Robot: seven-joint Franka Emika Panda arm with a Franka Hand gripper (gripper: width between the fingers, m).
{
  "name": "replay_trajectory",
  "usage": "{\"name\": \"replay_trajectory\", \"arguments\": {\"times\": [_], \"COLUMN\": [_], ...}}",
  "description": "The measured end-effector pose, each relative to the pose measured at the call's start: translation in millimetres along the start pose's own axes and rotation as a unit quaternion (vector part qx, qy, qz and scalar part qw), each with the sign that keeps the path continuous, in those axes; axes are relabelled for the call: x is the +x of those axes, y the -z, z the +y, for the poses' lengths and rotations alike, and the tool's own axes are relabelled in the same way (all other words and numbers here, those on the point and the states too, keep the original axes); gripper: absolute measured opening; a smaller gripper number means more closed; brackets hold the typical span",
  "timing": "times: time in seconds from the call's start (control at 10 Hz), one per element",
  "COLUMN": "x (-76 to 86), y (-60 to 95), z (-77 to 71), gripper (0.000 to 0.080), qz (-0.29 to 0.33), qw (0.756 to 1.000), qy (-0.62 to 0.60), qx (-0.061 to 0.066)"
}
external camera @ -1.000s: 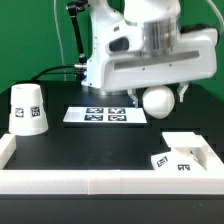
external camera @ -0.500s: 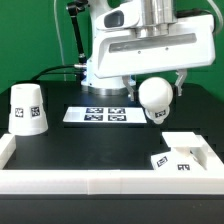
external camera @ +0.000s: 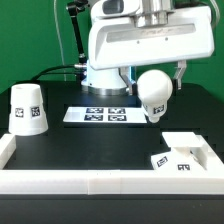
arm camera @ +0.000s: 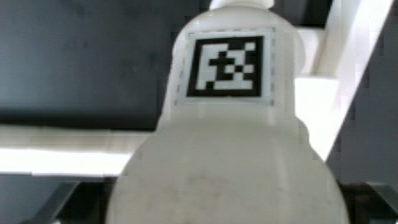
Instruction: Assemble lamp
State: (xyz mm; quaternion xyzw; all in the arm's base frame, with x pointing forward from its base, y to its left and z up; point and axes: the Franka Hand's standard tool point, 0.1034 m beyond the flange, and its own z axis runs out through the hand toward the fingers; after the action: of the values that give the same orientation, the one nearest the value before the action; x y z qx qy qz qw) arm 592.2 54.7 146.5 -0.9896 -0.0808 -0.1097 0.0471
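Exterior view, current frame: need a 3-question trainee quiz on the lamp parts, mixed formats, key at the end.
1. True or false: the bulb lies on the table.
2. Where is the shade? A) standing on the table at the exterior view's left; B) on the base; C) between the fingers.
3. Name it: which lamp part lies nearest the exterior view's right edge, low in the picture?

Key:
1. False. The bulb is held up between the fingers.
2. A.
3. The base.
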Motion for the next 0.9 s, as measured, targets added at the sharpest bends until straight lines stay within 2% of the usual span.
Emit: {"name": "replay_trajectory", "arguments": {"times": [0.3,0.4,0.5,0.6,0.7,0.8,0.9], "x": [0.4,6.4,13.0,18.6,23.3,20.3,19.0], "y": [-2.2,0.5,5.1,8.9,11.8,9.1,7.9], "z": [3.5,10.1,11.4,8.5,7.1,10.7,10.4], "gripper": [0.0579,0.0579,0.0579,0.0579,0.0579,0.0579,0.0579], "qz": [0.019,0.069,0.092,0.096,0.113,0.118,0.114], "qw": [1.000,0.997,0.994,0.994,0.992,0.991,0.992], "qy": [-0.001,0.013,0.035,0.040,0.047,0.045,0.045], "qx": [-0.007,-0.025,-0.035,-0.034,-0.039,-0.044,-0.042]}}
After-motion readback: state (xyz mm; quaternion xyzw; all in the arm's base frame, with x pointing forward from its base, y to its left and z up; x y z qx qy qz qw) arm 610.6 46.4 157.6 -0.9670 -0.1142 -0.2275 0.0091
